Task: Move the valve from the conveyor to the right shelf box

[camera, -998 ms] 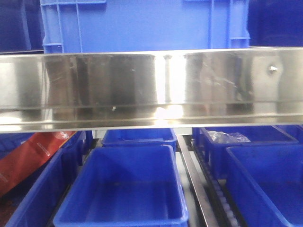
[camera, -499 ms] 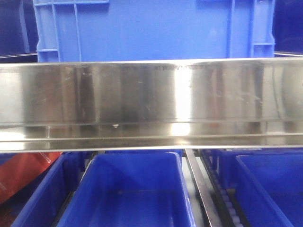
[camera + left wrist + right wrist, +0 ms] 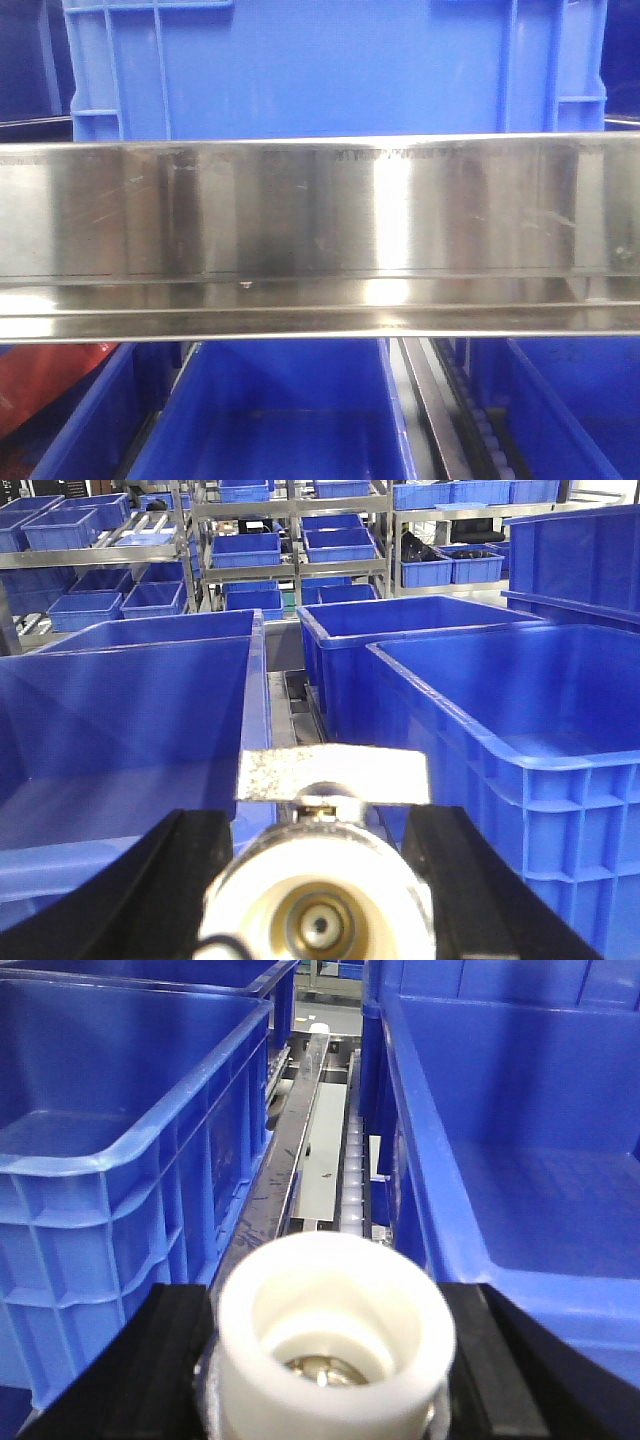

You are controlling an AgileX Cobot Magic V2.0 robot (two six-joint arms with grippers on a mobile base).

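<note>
Front view: the right shelf's scratched steel rail (image 3: 320, 220) spans mid-frame. A large blue crate (image 3: 330, 70) stands above it and an open blue bin (image 3: 280, 420) sits below centre. No arm shows here and the conveyor is partly in view at bottom right, between the bins.

Right wrist view: the right gripper (image 3: 335, 1360) has its dark fingers (image 3: 170, 1360) pressed against both sides of the right valve (image 3: 335, 1310), seen end-on at bottom centre. The white cap (image 3: 300, 1270) faces the lens, with metal glinting inside. It hangs above a roller track (image 3: 350, 1160), between one blue bin at left (image 3: 120, 1160) and another at right (image 3: 520, 1160).

Left wrist view: the left gripper (image 3: 320, 880) is likewise clamped on the left valve (image 3: 320, 920) at bottom centre. The valve's pale round end faces the camera and a flat silver face (image 3: 335, 775) sits above it. Blue bins (image 3: 520, 710) fill the frame and more shelving stands at the top.

Handling, as a judgement:
- **Weight and stiffness:** the valve is probably dense for its size, rigid and not fragile, so a short drop into a box should not hurt it.
- **Weak spot:** the plastic caps look smooth and slightly yielding, so a grip on a cap could slip, roll or pull the cap off.
- **Best hold:** the hex flats at mid-body give parallel faces and keep the load balanced.
- **Unclear:** whether the fingers bear on cap or metal cannot be told from these views.
</note>
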